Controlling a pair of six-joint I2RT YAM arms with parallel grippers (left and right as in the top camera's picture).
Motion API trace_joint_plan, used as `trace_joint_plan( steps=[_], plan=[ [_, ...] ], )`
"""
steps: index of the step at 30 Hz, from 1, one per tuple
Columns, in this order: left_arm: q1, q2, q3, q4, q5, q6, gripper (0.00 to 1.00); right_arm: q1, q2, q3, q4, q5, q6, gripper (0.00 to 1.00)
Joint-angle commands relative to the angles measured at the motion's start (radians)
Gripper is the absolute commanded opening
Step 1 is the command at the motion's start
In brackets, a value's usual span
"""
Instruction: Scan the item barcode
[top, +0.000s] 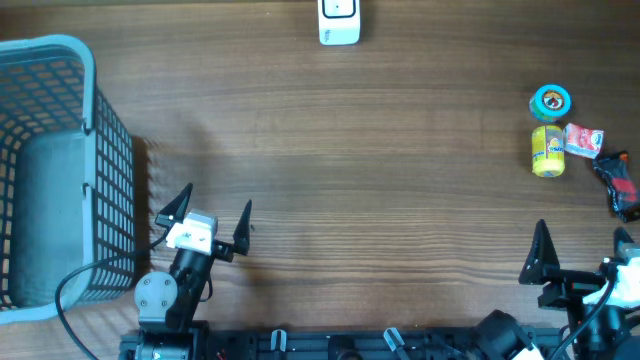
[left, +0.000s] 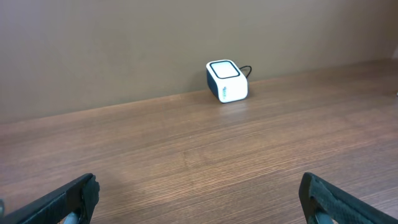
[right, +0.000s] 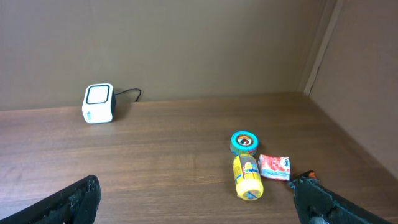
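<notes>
Left tool and right tool stand wide and empty; the yellow can, lying at frame right beside a red packet, may roll if a finger nudges it.

Wooden surface noted: white scanner at far edge, blue basket left; teal tin, yellow can, red packet grouped right.
</notes>
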Motion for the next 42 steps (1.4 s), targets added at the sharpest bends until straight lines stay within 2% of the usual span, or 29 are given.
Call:
trace_joint_plan(
  steps=[1,19,22,25,29,30,31,33,36,38,42],
  plan=[
    [0.002,-0.008,-0.006,-0.005,-0.027,0.016,1.0,0.003,-0.011,0.001,0.001,0.015,0.006,1.0],
    [0.002,-0.008,-0.006,-0.005,-0.027,0.016,1.0,0.003,-0.011,0.001,0.001,0.015,0.007,1.0],
    [0.002,-0.008,-0.006,-0.005,-0.027,0.016,1.0,-0.073,-0.01,0.001,0.017,-0.006,0.018,1.0],
    [0.002,-0.008,-0.006,-0.005,-0.027,0.016,1.0,-0.275,-0.01,-0.038,0.145,-0.183,-0.005,1.0],
    [0.002,-0.008,-0.006,-0.005,-0.027,0.016,1.0,-0.537,-0.015,-0.15,0.427,-0.52,-0.202,1.0],
    [0.002,-0.008,-0.006,-0.005,-0.027,0.016,1.0,-0.589,-0.017,-0.186,0.506,-0.605,-0.214,1.0],
    [0.002,-0.008,-0.006,-0.005,-0.027,0.016,1.0,-0.668,-0.031,-0.278,0.698,-0.74,-0.199,1.0],
    [0.002,-0.008,-0.006,-0.005,-0.027,0.016,1.0,-0.716,-0.064,-0.405,0.932,-0.845,-0.198,1.0],
    [0.002,-0.008,-0.006,-0.005,-0.027,0.016,1.0,-0.738,-0.154,-0.587,1.153,-0.868,-0.173,1.0],
    [0.002,-0.008,-0.006,-0.005,-0.027,0.016,1.0,-0.757,-0.176,-0.671,1.17,-0.878,-0.171,1.0],
    [0.002,-0.008,-0.006,-0.005,-0.027,0.016,1.0,-0.764,-0.182,-0.692,1.067,-0.872,-0.153,1.0]
  ],
)
